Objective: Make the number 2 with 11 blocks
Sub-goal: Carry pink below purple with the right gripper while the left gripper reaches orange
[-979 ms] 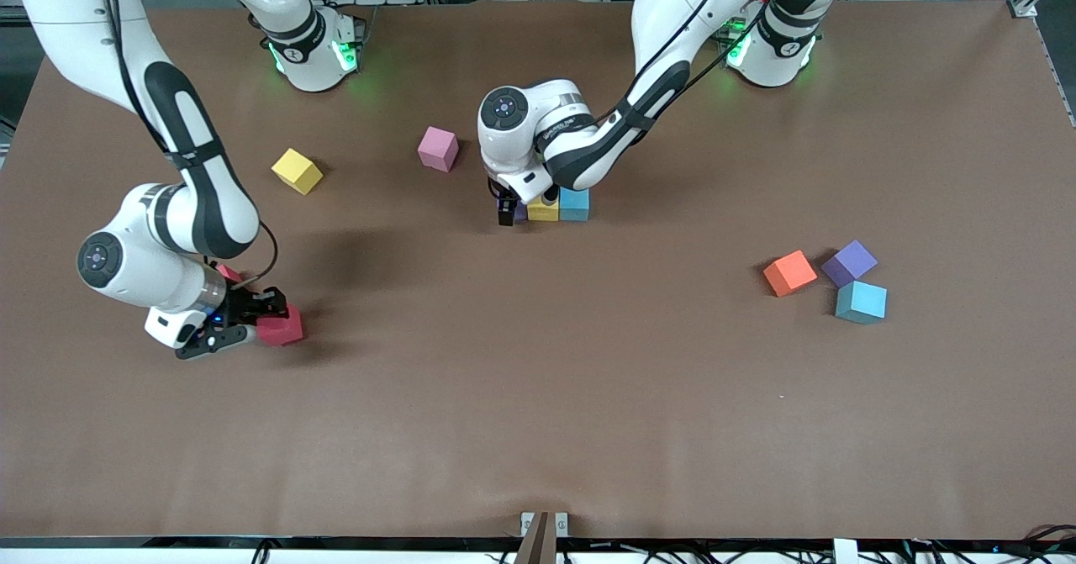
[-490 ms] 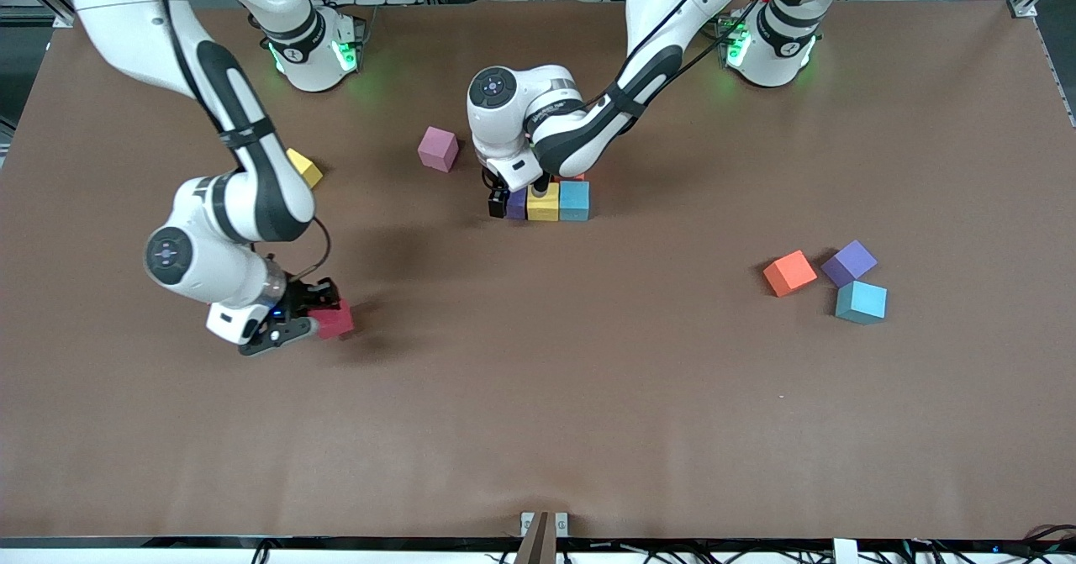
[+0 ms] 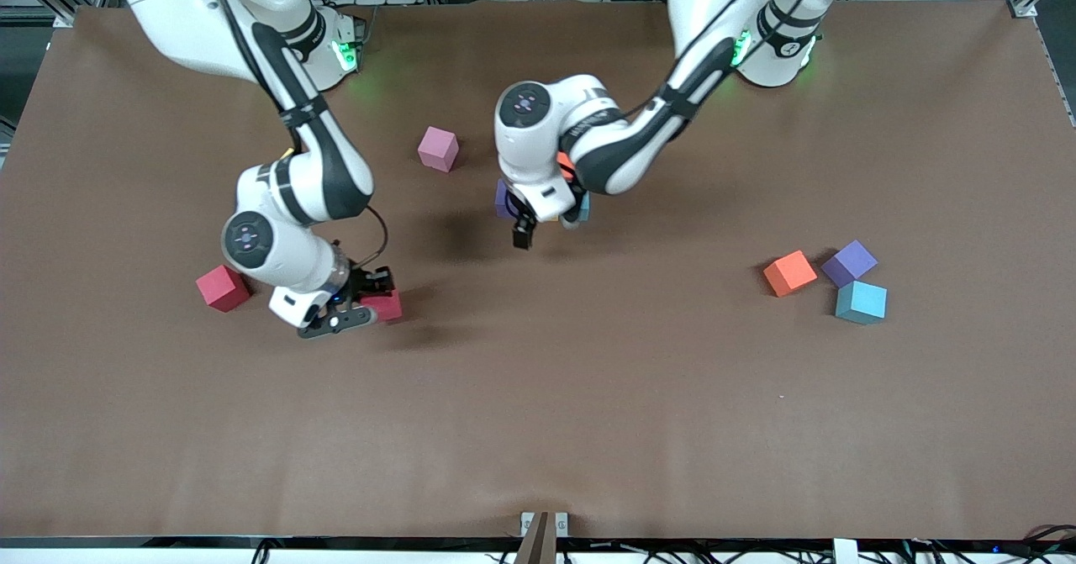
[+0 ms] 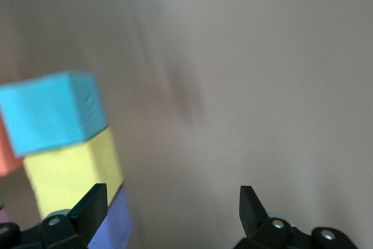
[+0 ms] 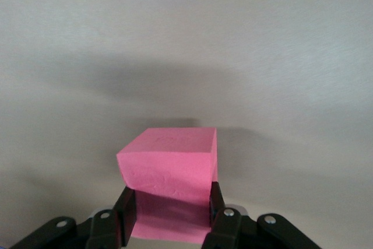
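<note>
Pink block (image 5: 169, 173) in right hand (image 5: 169, 217)

No readable text, label, brand, number or sign anywhere. Small dark lettering printed along the white forearm of the left arm (image 3: 588, 127), possibly a maker's name, too small to read. Round emblems on the wrist joints of both arms, without legible characters. Plain faces on every block (image 3: 438, 148), no print.
</note>
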Robot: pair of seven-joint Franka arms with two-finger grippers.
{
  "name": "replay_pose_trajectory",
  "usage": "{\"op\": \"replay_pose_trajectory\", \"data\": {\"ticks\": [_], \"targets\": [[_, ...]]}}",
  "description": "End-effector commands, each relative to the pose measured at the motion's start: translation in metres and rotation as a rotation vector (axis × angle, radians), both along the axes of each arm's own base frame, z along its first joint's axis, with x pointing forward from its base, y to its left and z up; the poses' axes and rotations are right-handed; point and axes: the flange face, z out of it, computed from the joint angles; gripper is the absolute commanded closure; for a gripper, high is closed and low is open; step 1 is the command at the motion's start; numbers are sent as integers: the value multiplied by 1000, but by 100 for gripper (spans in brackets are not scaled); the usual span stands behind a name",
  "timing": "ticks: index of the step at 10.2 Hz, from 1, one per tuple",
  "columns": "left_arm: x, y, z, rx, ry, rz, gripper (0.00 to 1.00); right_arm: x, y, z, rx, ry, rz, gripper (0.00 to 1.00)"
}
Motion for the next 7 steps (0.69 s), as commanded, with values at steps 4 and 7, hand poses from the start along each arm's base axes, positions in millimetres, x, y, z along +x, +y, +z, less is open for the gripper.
{"op": "replay_pose_trajectory", "data": {"ticks": [4,7], "targets": [[103,139,76,-21,13,-289,0,-65,120,10,10,-21,-185,86],[131,200,93,32,32,-452,0,-96,149,-7,59,-58,-233,88]]}}
